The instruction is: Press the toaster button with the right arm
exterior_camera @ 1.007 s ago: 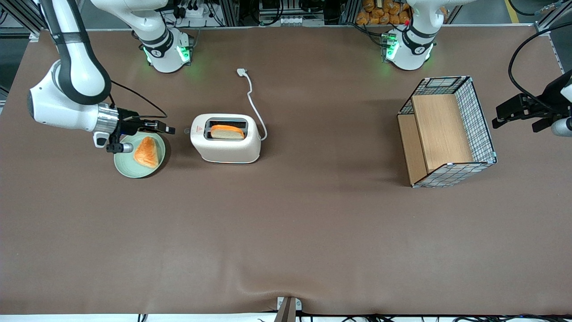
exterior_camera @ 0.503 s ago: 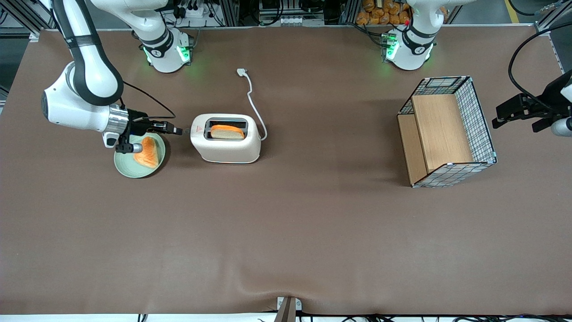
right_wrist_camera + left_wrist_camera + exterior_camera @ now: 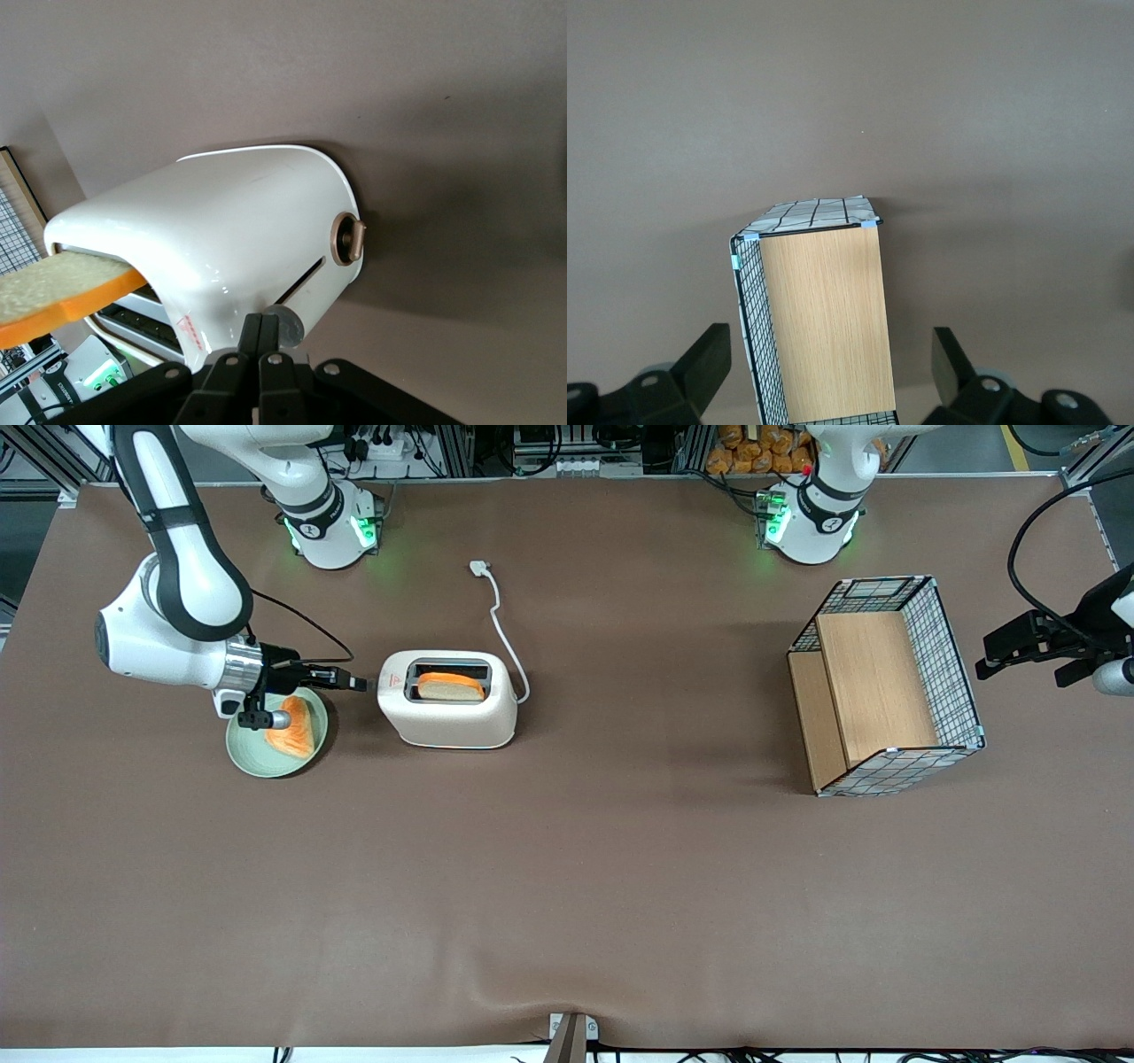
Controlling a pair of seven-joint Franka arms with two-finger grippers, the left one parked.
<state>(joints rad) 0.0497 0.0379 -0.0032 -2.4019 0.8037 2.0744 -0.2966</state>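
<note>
The cream-white toaster (image 3: 447, 710) stands mid-table with a bread slice (image 3: 450, 685) upright in one slot. The right arm's black gripper (image 3: 357, 684) lies level, shut with nothing between its fingers, its tip at the toaster's narrow end beside the small red lettering. In the right wrist view the shut gripper (image 3: 261, 319) rests against the round grey toaster button (image 3: 286, 325), which sits at the end of a slit in the toaster (image 3: 230, 239). In the front view the gripper tip hides the button.
A round brass-coloured knob (image 3: 347, 239) sits farther along the same end. A green plate (image 3: 257, 758) with an orange bread piece (image 3: 298, 732) lies under the wrist. A white cord and plug (image 3: 479, 566) trail toward the arm bases. A wire-and-wood basket (image 3: 886, 686) stands toward the parked arm's end.
The right arm has slid over the plate toward the toaster. Its shut gripper tip went from a gap away to the toaster's narrow end at the button.
</note>
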